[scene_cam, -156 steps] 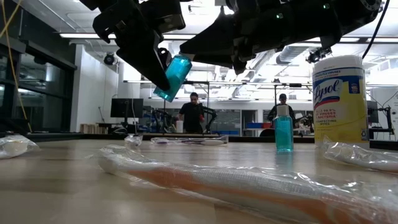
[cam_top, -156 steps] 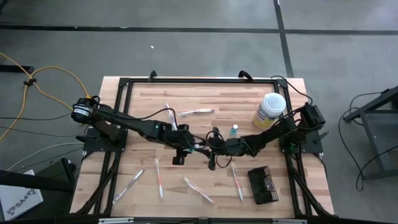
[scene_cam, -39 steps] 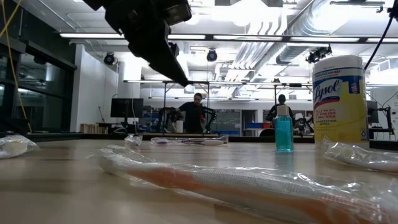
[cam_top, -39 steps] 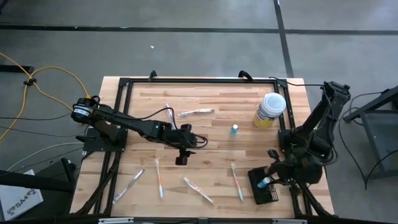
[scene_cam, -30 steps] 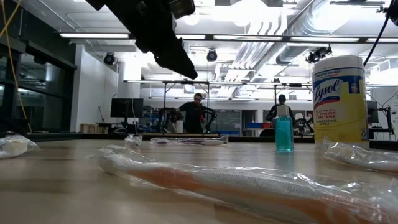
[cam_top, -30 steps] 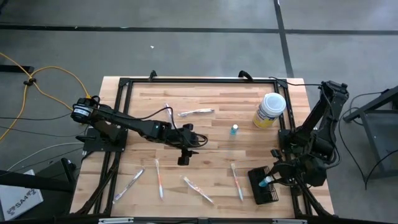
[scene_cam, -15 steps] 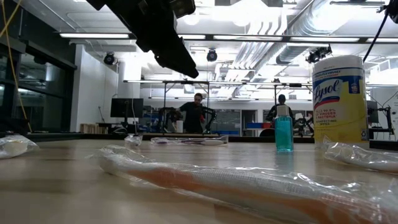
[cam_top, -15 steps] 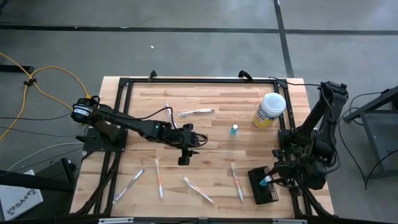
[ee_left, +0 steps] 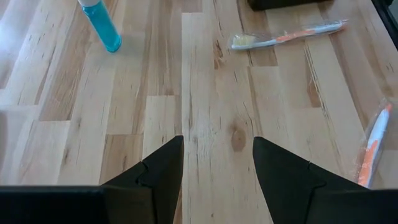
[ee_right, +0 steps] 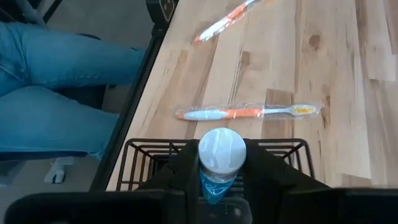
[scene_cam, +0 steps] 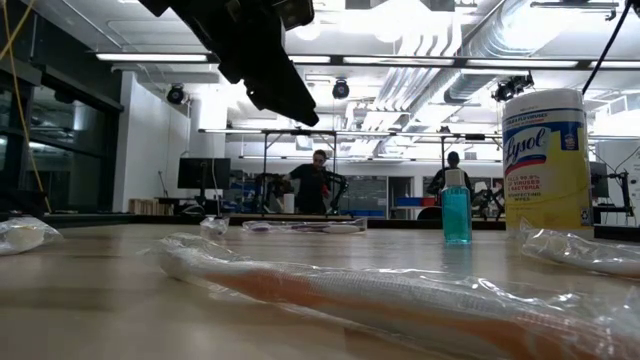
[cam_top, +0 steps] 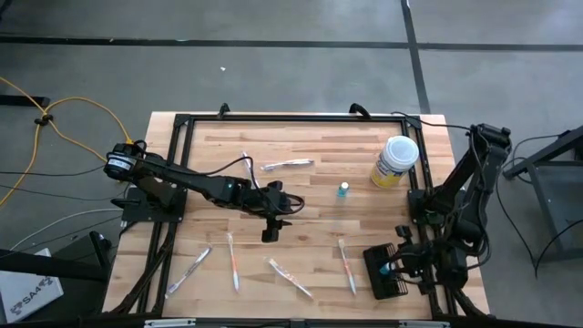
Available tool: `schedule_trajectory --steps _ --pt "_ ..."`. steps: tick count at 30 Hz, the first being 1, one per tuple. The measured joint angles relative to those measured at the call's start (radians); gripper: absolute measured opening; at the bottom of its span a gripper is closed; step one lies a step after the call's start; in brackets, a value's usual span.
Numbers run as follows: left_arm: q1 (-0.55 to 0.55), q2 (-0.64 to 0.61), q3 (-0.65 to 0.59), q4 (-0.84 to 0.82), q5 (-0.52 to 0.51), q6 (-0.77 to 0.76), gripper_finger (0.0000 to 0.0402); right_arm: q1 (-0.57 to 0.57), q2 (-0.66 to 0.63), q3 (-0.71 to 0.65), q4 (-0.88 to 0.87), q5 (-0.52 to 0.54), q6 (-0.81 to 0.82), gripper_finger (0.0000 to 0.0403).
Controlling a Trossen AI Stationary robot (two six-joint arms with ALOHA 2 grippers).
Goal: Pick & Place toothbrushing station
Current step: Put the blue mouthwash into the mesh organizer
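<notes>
The right gripper [ee_right: 221,180] is clamping a small blue bottle [ee_right: 221,163] with a rounded white cap, holding it right over the toothbrushing station [cam_top: 387,272], a black wire-mesh rectangular basket sitting at the table's [cam_top: 319,146] near right corner. The left gripper [ee_left: 217,162] is hovering mid-table, fingers spread, empty. A second blue bottle [cam_top: 343,189] is standing near the yellow canister [cam_top: 394,161]. Six plastic-wrapped toothbrushes are lying across the wooden planks.
</notes>
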Motion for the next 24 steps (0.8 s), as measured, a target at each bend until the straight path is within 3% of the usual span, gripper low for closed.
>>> schedule_trajectory --steps 24 --pt "0.000 0.000 0.000 0.015 0.000 -0.003 0.0187 0.031 0.151 0.000 0.083 -0.004 0.049 0.0086"
